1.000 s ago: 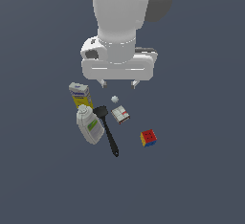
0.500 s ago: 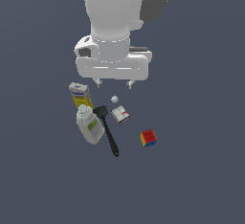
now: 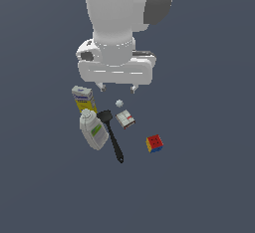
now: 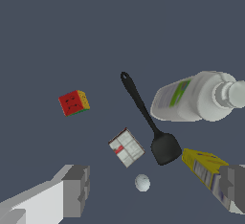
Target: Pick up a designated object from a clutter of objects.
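Ball (image 3: 119,103) below spread, hovering gripper (image 3: 118,87)

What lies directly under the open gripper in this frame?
The tiny pale grey-white ball lies on the floor between the open gripper fingers, untouched. The yellow-white carton has its far end hidden behind one finger.

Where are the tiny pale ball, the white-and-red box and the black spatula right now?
tiny pale ball (image 4: 142,183), wrist view, centre of the ball.
white-and-red box (image 4: 126,148), wrist view, middle of its top face.
black spatula (image 3: 114,141), exterior view, midway along its handle.
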Controlling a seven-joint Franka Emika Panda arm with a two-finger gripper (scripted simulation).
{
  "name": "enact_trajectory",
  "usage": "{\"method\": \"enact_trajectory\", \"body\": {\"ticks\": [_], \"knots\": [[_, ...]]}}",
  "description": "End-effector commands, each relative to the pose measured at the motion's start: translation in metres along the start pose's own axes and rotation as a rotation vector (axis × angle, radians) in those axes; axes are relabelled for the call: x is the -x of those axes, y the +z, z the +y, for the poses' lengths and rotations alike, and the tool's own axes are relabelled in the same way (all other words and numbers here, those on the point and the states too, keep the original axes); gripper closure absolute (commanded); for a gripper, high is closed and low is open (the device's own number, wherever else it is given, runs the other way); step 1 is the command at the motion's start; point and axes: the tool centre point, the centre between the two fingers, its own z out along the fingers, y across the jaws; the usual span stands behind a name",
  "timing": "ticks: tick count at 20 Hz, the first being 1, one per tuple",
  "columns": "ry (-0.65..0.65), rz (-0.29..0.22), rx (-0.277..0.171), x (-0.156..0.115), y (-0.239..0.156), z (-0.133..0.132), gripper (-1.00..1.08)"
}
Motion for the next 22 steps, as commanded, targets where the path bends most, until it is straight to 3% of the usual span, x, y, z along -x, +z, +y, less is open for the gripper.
{"method": "enact_trajectory", "body": {"ticks": [1, 12, 22], "knots": [[0.008, -0.001, 0.0, 0.002, 0.007, 0.001, -0.92], [0.084, -0.007, 0.003, 0.028, 0.074, 0.011, -0.92], [0.193, -0.015, 0.007, 0.084, 0.157, 0.024, -0.92]]}}
